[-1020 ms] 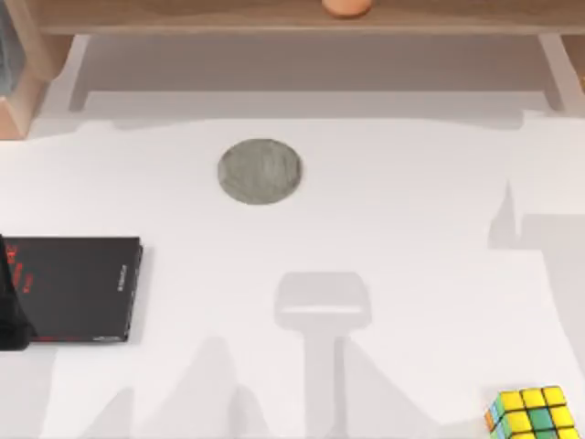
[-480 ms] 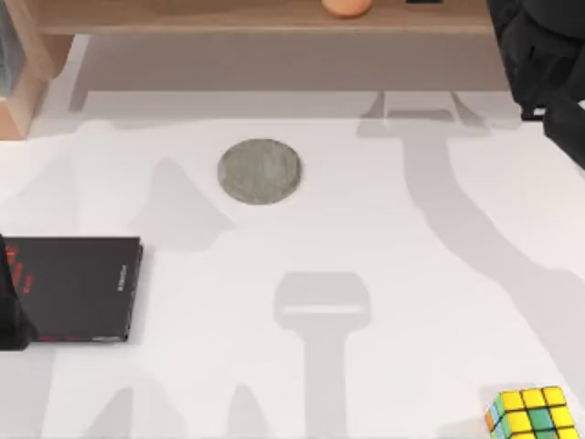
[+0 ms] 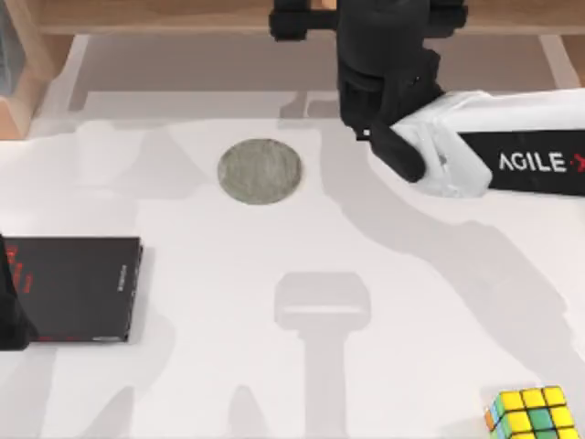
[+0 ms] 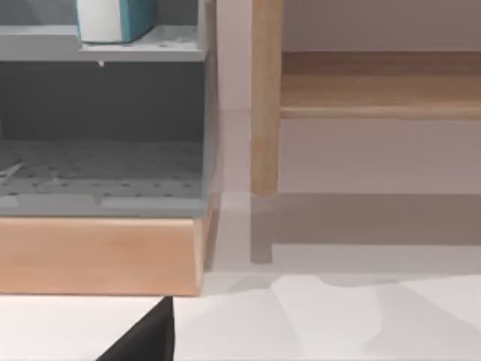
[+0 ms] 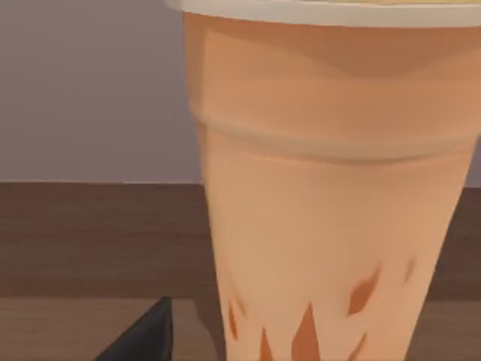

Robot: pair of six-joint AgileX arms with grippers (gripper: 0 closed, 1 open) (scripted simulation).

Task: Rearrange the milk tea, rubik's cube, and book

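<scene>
Right pincer (image 3: 366,18) at wooden shelf (image 3: 183,16), fronting milk tea (image 5: 323,210); grip state unclear.

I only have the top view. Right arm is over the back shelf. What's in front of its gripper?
Observer: The milk tea, upright on the wooden shelf, close in the right wrist view.
Operator: Where's the book?
Observer: The top view has the black book lying flat on the white table at the left.
Operator: Any marks on the cup?
Observer: Small dark orange marks low on its side, and a pale lid rim.
</scene>
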